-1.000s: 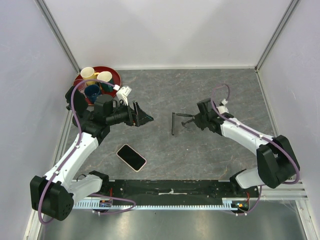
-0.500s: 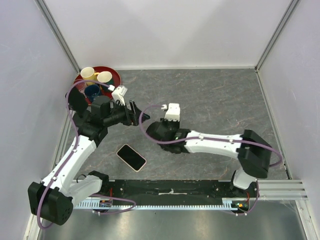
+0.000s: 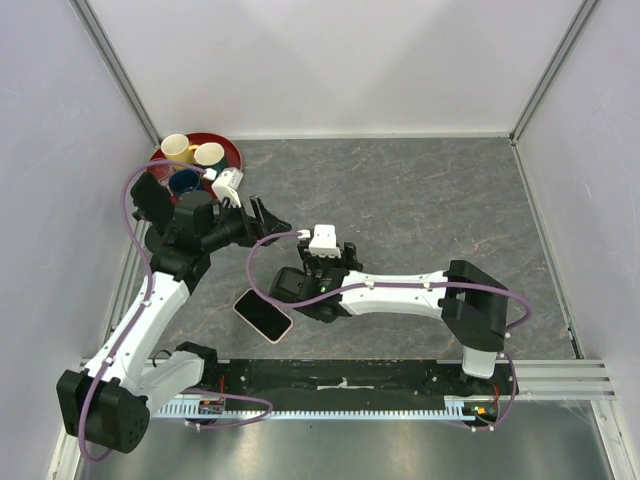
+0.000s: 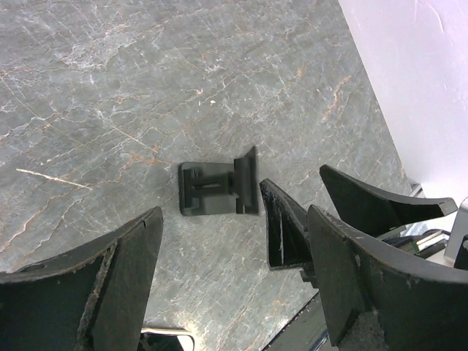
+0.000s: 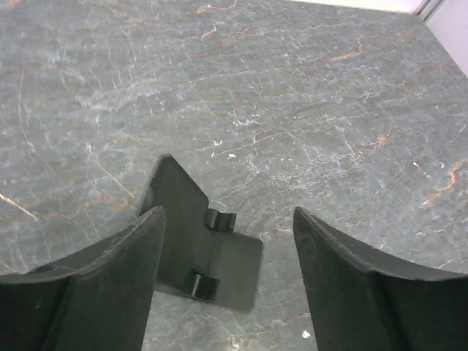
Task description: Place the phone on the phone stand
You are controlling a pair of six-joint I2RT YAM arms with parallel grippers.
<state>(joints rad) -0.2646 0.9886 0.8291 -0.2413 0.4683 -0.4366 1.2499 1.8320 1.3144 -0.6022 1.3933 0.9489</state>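
Observation:
The phone (image 3: 263, 314), dark-screened with a pale pink edge, lies flat on the grey table near the front left. The black phone stand (image 5: 208, 252) rests on the table beyond the fingers of my right gripper (image 5: 227, 216), which is open and well above the table. That gripper's left finger does not touch the back plate. In the top view the right arm's wrist (image 3: 310, 275) covers the stand, just right of the phone. My left gripper (image 3: 272, 217) is open and empty, above the table behind the phone. Its wrist view shows the phone stand (image 4: 218, 189) ahead and the right gripper's fingers (image 4: 281, 232) beside the stand.
A red tray (image 3: 232, 158) holding three cups, two pale ones and a blue cup (image 3: 184, 183), and a pinkish clear glass, sits at the back left corner close behind the left arm. Pale walls close off three sides. A black rail (image 3: 340, 375) runs along the near edge.
The right arm has swung left across the table, and the stand no longer shows at the centre. Its jaws, shut a second ago, now stand open. The left gripper shifted slightly back.

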